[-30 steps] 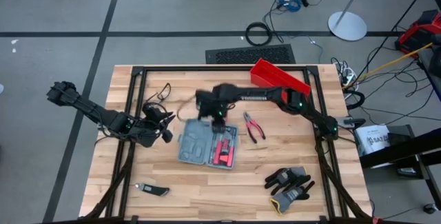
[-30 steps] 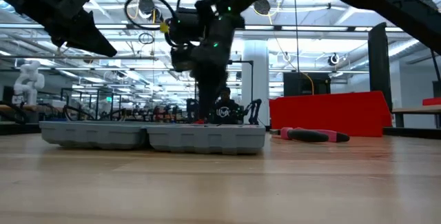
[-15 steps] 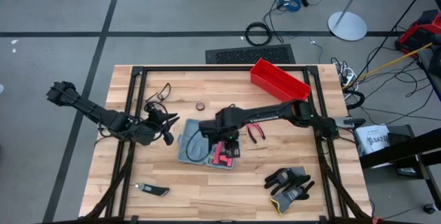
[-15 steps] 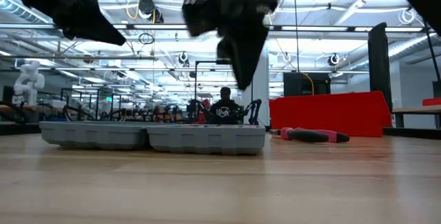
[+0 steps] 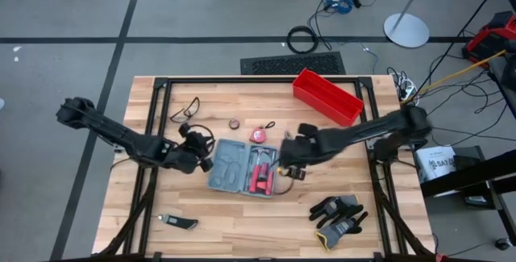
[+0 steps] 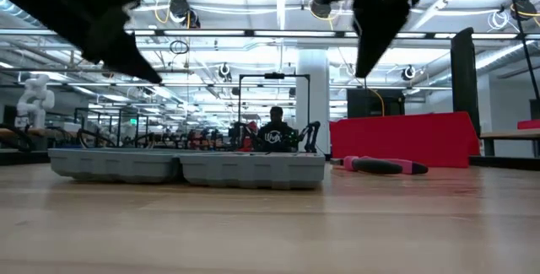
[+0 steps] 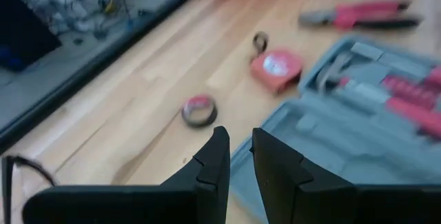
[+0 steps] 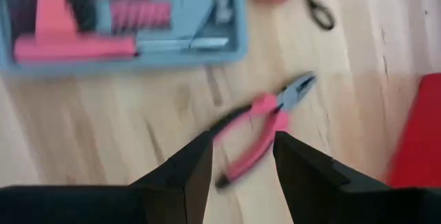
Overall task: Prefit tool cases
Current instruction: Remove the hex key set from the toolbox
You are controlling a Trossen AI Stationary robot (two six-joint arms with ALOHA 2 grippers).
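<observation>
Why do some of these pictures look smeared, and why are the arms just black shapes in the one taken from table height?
Low view: bright ceiling lights behind leave both arms as silhouettes. Right wrist view: the pliers and tool case are smeared, while the right pincer is sharper. Left wrist view: soft all over.

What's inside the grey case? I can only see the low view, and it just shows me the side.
Observer: The tool case lies open, with pink-handled tools in one half.
Operator: Which arm is up above the pliers?
Observer: The right one. The right gripper hangs over the pliers with its fingers open, holding nothing. The left gripper hovers at the case's other end.
Operator: Is anything hiding behind the case?
Observer: Yes, a red tape measure lies on the table just past the case, on the side towards the red bin.
</observation>
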